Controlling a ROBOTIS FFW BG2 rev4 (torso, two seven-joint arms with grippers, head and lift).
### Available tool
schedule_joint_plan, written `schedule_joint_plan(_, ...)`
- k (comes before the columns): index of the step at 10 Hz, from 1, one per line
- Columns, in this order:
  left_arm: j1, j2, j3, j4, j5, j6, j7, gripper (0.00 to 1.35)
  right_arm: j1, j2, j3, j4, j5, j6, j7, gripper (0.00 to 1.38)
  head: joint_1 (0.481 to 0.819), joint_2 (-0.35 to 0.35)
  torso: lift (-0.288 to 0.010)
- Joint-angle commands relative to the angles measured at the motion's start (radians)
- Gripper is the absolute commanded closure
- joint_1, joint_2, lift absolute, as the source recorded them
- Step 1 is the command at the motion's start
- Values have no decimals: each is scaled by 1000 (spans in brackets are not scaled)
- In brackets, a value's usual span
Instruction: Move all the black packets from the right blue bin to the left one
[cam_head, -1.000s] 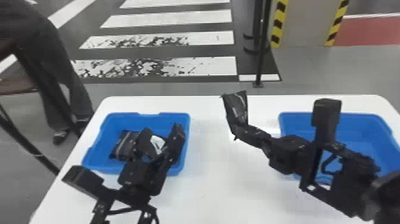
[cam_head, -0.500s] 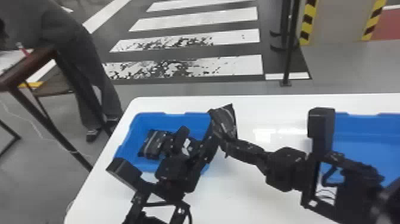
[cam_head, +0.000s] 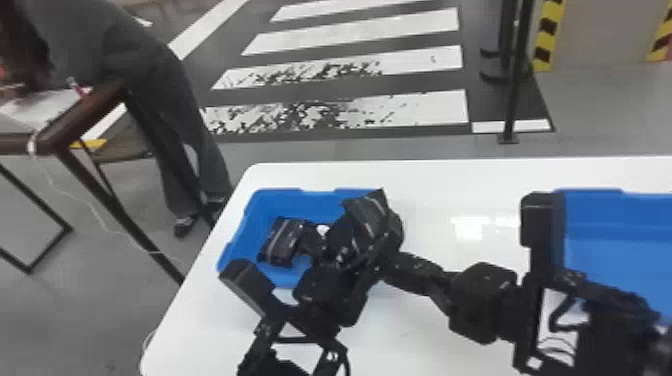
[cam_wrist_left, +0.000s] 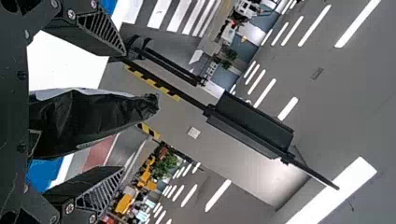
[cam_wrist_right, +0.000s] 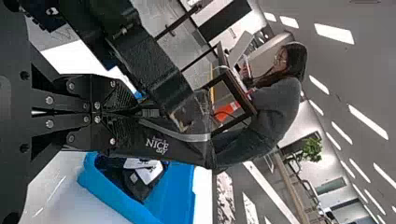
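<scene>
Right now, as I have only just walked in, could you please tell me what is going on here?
The robot's right gripper is clamped on a black packet, held up at the left blue bin. Black packets already lie in that bin. The left gripper is close by, fingers apart. The right blue bin stands across the white table; the held packet has yet to be let go.

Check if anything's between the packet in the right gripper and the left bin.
Yes, the left gripper. It's open over the left bin in the head view, and partly covers the packet held by the right gripper in the right wrist view. Probably blocks a straight drop; can't tell if they touch.
</scene>
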Motion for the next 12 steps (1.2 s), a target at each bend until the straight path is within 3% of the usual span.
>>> schedule_joint_plan(1, 2, -3, 11, 0, 0, 3, 2, 541, -2, 0, 5, -2, -3, 0, 1, 1213, 695, 312, -140)
schedule_joint_plan(2, 5, -5, 17, -7, -14, 8, 8, 1092, -2, 0, 5, -2, -5, 0, 1, 1213, 695, 318, -140)
schedule_joint_plan(3, 10, -6, 29, -29, -66, 18, 19, 1208, -2, 0, 5, -2, -5, 0, 1, 1213, 695, 322, -140)
schedule_joint_plan(6, 22, -8, 31, -37, -66, 3, 38, 1208, -5, 1, 5, 18, -13, -34, 1, 1211, 695, 337, -140)
schedule_joint_plan(7, 22, -8, 29, -37, -68, -2, 38, 1208, -15, 6, 5, 57, -54, -64, 8, 1072, 695, 338, -140)
schedule_joint_plan(9, 27, -9, 35, -37, -58, -21, 42, 1208, -17, 12, -1, 94, -58, -118, 35, 7, 695, 333, -140)
schedule_joint_plan(10, 24, -11, 43, -37, -66, -24, 51, 1208, -17, 13, -5, 111, -64, -133, 51, -2, 695, 332, -140)
schedule_joint_plan(12, -64, -6, 113, 39, -272, -38, 97, 1208, -2, 18, -25, 141, -102, -164, 66, 343, 695, 341, -140)
